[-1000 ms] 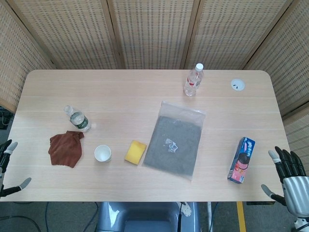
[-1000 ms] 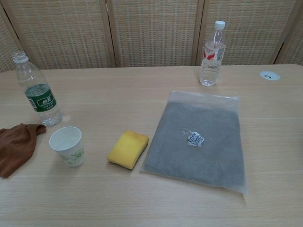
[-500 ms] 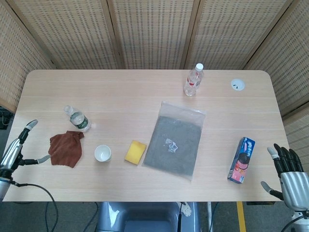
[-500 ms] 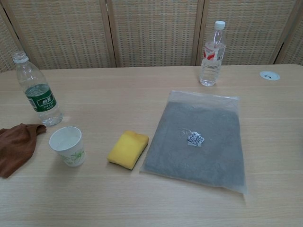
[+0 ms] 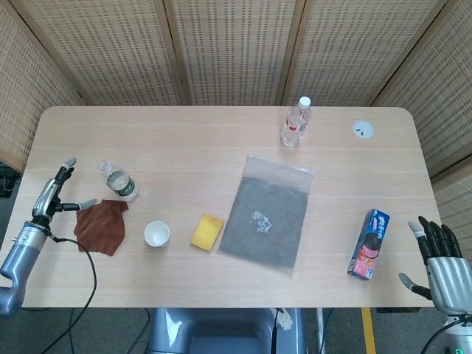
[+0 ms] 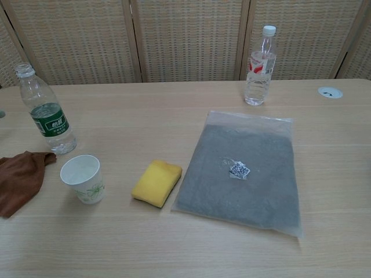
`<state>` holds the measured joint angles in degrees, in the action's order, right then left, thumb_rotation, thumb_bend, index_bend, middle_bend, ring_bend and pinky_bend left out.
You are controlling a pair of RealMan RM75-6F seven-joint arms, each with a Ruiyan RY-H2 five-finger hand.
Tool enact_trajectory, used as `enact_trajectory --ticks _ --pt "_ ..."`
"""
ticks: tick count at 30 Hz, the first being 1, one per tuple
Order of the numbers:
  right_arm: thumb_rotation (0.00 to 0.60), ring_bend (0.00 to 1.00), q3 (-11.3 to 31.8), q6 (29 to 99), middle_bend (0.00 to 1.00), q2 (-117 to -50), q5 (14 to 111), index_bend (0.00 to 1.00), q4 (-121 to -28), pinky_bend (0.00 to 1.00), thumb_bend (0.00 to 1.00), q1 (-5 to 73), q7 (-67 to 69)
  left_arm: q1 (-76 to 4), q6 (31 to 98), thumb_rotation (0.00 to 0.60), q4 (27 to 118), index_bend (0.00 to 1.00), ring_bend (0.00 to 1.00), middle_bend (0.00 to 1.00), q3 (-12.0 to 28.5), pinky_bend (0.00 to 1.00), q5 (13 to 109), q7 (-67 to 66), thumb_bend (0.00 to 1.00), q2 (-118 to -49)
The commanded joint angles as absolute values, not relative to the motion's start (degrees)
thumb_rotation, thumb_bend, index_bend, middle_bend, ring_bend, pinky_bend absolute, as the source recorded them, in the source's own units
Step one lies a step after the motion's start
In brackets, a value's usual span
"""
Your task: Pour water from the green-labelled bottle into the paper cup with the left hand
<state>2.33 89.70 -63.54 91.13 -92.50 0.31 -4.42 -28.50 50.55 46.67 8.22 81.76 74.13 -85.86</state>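
Green-labelled bottle [image 5: 118, 181] stands upright, uncapped, at the left of the pale wooden table [image 5: 221, 140], with the paper cup [image 5: 156, 234] just below and right of it and a brown cloth [image 5: 99, 226] beside both. Left hand [image 5: 53, 195] hovers at the frame's left edge, fingers spread, holding nothing, apart from the bottle. Right hand [image 5: 440, 258] sits at the lower right, off the table's corner, fingers extended and empty. Centre table: a yellow sponge [image 5: 207, 231] next to a grey bagged cloth [image 5: 267, 215]; a blue snack box [image 5: 369, 243] further right; a red-labelled bottle [image 5: 295, 122] near the top edge. Woven rattan screens [image 5: 236, 48] wall in the background.
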Motion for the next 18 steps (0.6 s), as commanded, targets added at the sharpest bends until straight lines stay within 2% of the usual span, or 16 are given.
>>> enact_trajectory --ticks 1,18 --pt "0.6 0.0 2.5 89.1 0.0 -63.7 90.5 0.0 -92.3 0.0 0.0 0.6 -4.4 -29.7 49.5 0.6 44.9 0.0 0.0 0.0 9.2 0.0 80.4 74.6 0.1 -87.9" --pt "0.6 0.0 3.1 86.8 0.0 -63.5 87.9 0.0 -91.9 0.0 0.0 1.5 -2.7 -36.0 44.9 0.6 35.6 0.0 0.0 0.0 10.7 0.0 79.3 76.2 0.1 -98.6"
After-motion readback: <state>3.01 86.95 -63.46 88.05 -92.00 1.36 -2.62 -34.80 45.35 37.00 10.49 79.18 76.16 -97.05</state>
